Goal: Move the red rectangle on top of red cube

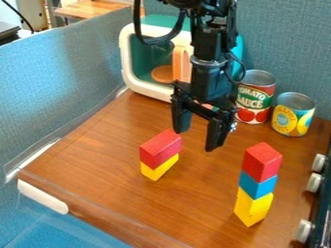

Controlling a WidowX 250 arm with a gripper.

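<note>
Broadly, the brown table (103, 160) lay under everything, with a toy oven (145, 88) at eleven o'clock from the gripper (197, 140). That gripper hung with its fingers spread wide and nothing between them. The stack at four o'clock carried the red cube (263, 162) on top, above a blue block (257, 186). The red rectangle (160, 149) rested between eight and nine o'clock, atop a yellow block (159, 168). It looked light, stiff and hard to damage, though perhaps slightly slippery; its long sides, pinched mid-length and above the yellow block, seemed the best hold.
</note>
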